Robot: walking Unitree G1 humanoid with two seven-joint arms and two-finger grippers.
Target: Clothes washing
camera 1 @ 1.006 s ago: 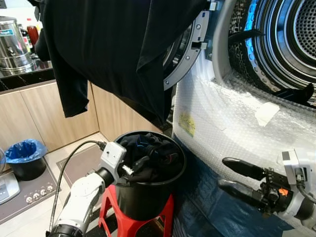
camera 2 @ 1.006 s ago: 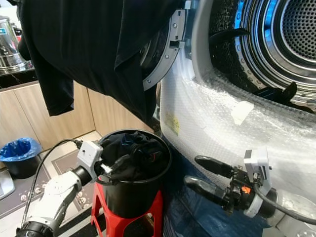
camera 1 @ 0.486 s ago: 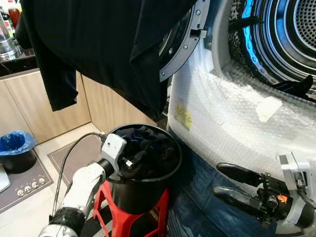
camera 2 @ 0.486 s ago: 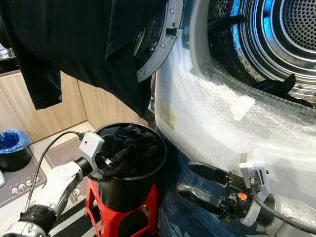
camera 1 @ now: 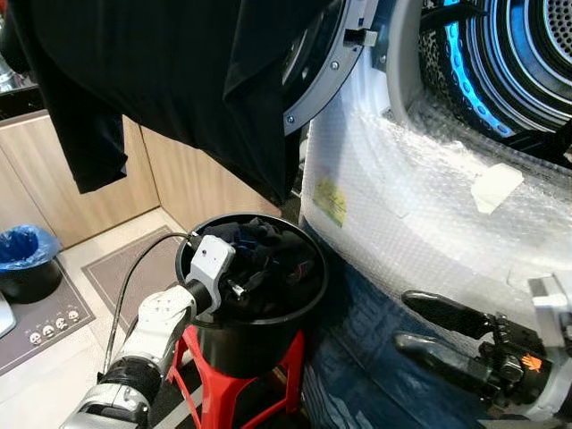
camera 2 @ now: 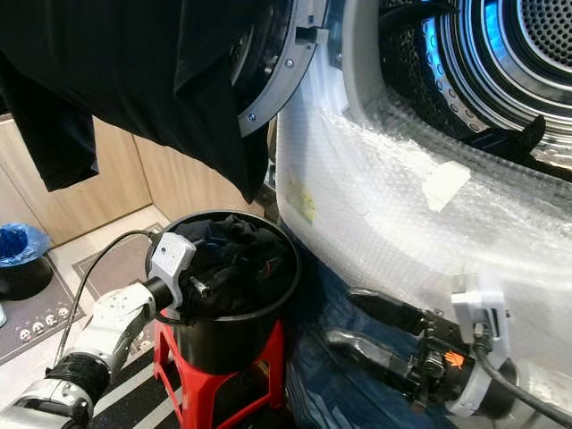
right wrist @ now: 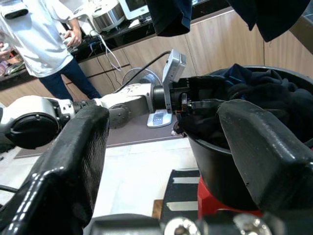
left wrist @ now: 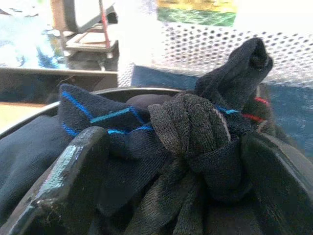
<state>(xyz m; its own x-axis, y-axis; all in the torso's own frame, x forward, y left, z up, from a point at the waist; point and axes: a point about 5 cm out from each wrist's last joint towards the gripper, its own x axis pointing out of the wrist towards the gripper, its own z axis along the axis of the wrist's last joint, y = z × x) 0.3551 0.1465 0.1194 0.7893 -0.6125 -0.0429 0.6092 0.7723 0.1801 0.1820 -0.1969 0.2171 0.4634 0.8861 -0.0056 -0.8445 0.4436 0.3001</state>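
The mouth of the black bucket (camera 1: 255, 344) is heaped with dark clothes (camera 1: 268, 268), leaving little gap inside. A black shirt (camera 1: 179, 80) hangs low over it from the open washer door (camera 1: 326, 67), narrowing the way in from above. The bubble-wrapped washer front (camera 1: 420, 214) walls the right; floor (camera 1: 80, 268) on the left lies open.

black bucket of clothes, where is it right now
The black bucket sits on a red stool at lower centre of the left eye view, beside the bubble-wrapped washer, left gripper reaching in.
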